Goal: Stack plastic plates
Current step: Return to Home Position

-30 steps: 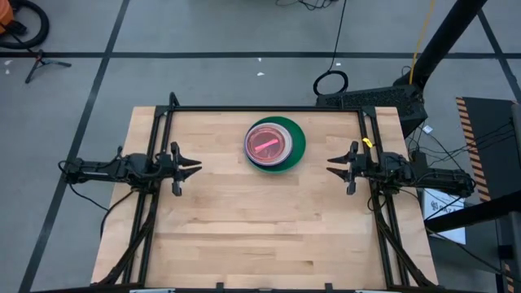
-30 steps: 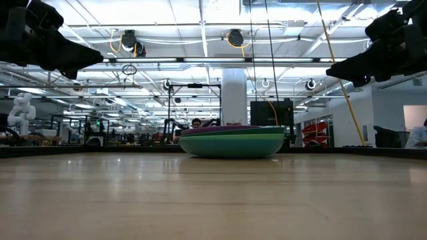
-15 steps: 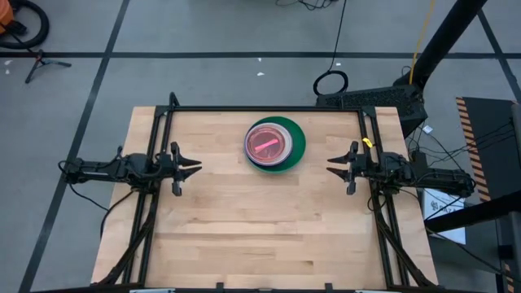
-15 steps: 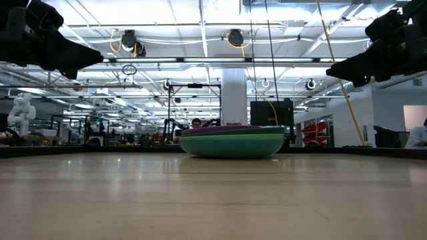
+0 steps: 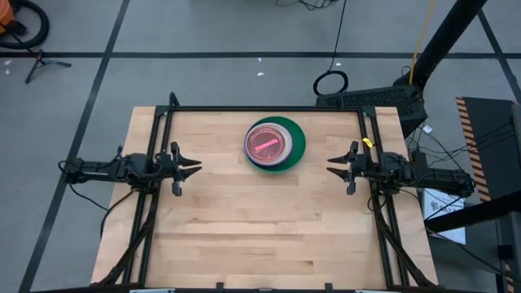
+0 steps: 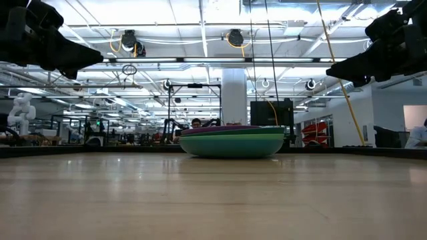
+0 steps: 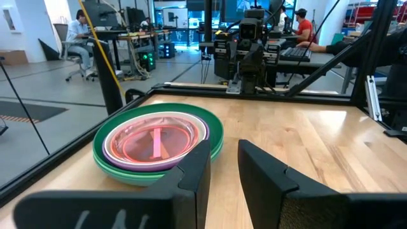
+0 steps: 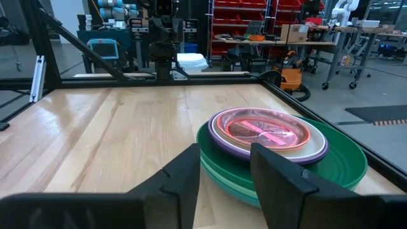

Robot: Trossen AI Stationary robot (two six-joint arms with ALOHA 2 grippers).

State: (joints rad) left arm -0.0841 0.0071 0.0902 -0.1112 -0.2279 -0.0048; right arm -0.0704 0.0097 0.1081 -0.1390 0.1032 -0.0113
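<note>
Both arms are drawn back to the table (image 5: 244, 236) edges and level. My left gripper (image 5: 198, 168) is at 9 o'clock and my right gripper (image 5: 330, 168) at 3 o'clock, each pointing inward. On both, the fingers are parted with a narrow gap and nothing between them.

The stack (image 5: 275, 145) sits at 12 o'clock from table centre, well apart from both grippers and about midway between them. The pink plate (image 5: 265, 143) lies on top, nested. The green plate (image 5: 299, 146) is the widest, and its rim shows most toward 3 o'clock.

Judgement: no loose plates are left on the table, so the stacking looks done.

Handling (estimate): a single plate is light, stiff and slick, and not fragile. The place to grip is the rim, one finger under the lip and one inside. The whole stack would be heavier and should be taken by the green rim, since a pinch on the upper plates could slide them.

Beyond the table, a person (image 7: 81, 28) sits at a desk.
</note>
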